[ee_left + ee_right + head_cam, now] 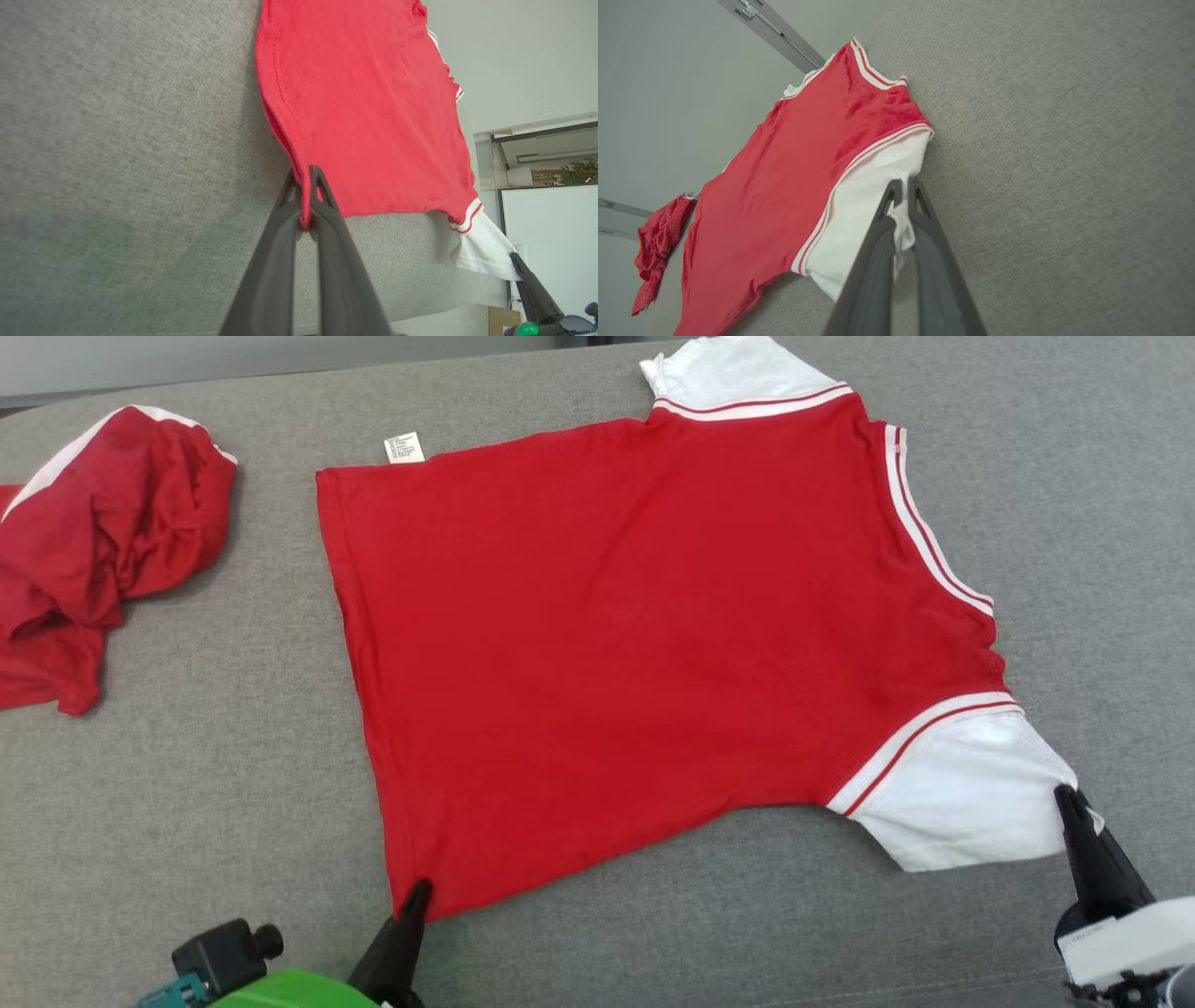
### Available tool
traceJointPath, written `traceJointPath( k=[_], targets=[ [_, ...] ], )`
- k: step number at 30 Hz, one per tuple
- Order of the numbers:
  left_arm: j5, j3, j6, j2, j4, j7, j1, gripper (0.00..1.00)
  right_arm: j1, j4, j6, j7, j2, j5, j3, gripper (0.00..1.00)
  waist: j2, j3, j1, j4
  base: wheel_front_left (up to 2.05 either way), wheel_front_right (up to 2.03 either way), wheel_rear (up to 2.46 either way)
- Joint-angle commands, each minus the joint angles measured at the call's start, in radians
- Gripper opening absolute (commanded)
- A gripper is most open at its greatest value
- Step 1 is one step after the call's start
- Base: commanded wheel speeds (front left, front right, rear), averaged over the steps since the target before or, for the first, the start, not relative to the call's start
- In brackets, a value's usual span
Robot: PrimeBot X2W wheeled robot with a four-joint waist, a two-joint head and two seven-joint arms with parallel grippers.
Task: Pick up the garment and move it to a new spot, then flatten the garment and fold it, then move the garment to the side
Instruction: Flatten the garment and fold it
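**Flattening: tension the near edge**

One crumpled pile (103, 551) lies left of the shirt (635, 644). The left gripper (418, 891) is clamped on the shirt's hem corner. The shirt lies spread on the cushion (187, 784). The right gripper (1066, 798) is clamped on the shirt's near sleeve. Draw both corners apart evenly, keeping low. Count: one shirt, one pile, two grippers.

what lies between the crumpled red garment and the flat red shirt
Only bare grey cushion; the crumpled garment and flat shirt lie apart, seen in the head view.
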Motion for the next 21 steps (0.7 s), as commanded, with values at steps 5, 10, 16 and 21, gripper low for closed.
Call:
traceJointPath(
  k=[5,10,16,21],
  targets=[
    [-0.007,0.004,0.059,0.030,-0.036,0.084,-0.105,0.00,-0.157,0.004,0.000,0.053,-0.001,-0.056,0.016,0.00,0.0000,0.026,0.0001,0.010,0.00,0.00,0.00],
    [-0.036,0.016,0.120,0.041,-0.054,0.168,-0.196,0.00,-0.298,0.025,0.000,0.123,-0.028,-0.108,0.033,0.00,0.0000,0.036,0.0001,0.019,0.00,0.00,0.00],
    [-0.074,0.045,0.200,0.023,-0.052,0.235,-0.296,0.00,-0.470,0.080,0.000,0.180,-0.059,-0.168,0.037,0.00,0.0000,0.067,0.0001,0.031,0.00,0.00,0.00],
    [-0.114,0.065,0.259,-0.006,-0.022,0.277,-0.388,0.00,-0.585,0.145,0.000,0.206,-0.083,-0.222,0.053,0.00,0.0000,0.110,0.0001,0.051,0.00,0.00,0.00]
  ],
)
